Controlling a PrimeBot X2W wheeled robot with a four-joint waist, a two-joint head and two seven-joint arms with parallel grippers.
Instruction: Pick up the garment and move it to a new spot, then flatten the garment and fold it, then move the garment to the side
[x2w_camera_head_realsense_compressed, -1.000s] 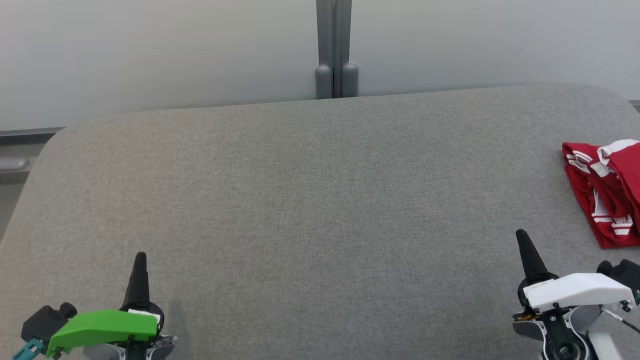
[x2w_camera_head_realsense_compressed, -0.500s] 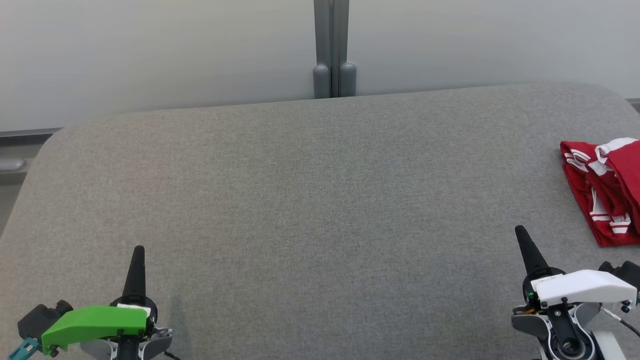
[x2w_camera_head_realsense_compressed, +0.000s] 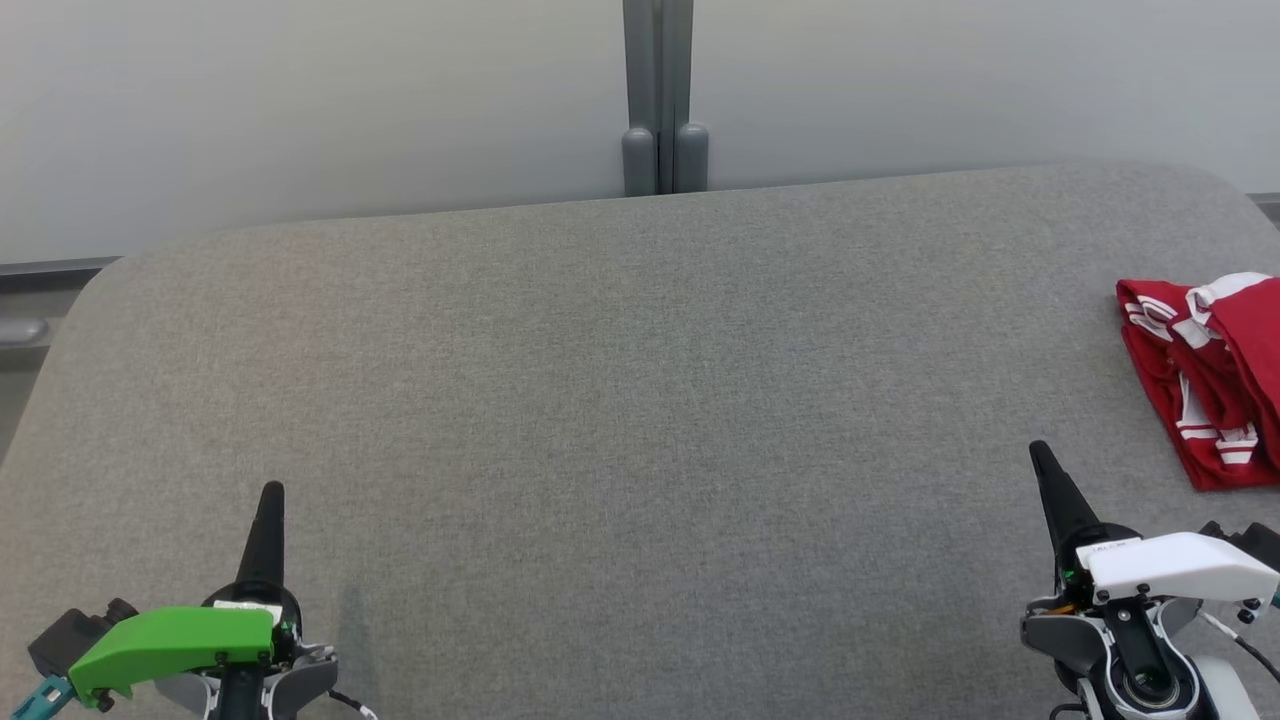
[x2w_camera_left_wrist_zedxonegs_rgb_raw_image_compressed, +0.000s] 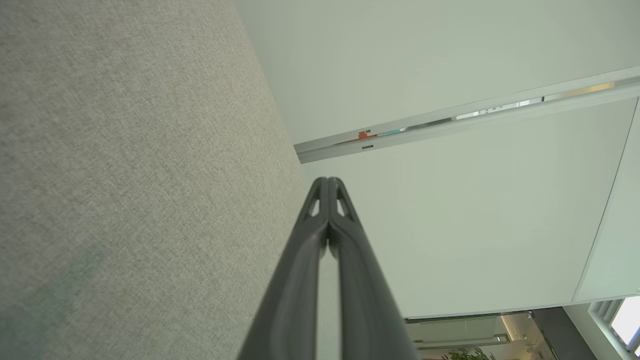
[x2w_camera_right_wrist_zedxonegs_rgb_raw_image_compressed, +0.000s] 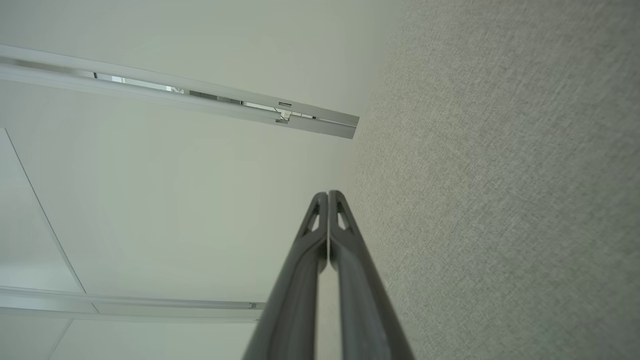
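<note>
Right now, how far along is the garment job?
Done: unclear. The red garment lies bunched, roughly folded, at the grey table's right edge: either untouched or already set aside. In hand: nothing; left gripper and right gripper are shut, empty, near the front edge. Left: if untouched, everything.

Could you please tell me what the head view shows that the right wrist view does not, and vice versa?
The head view adds the red-and-white garment, bunched at the right edge of the table, apart from both arms, and the green-covered left end effector. The right wrist view adds a close look along its fingers, pressed together with nothing between them, and a second pale rail. Both share the grey table, the pale wall, the post behind the table, and the right end effector, shut.
</note>
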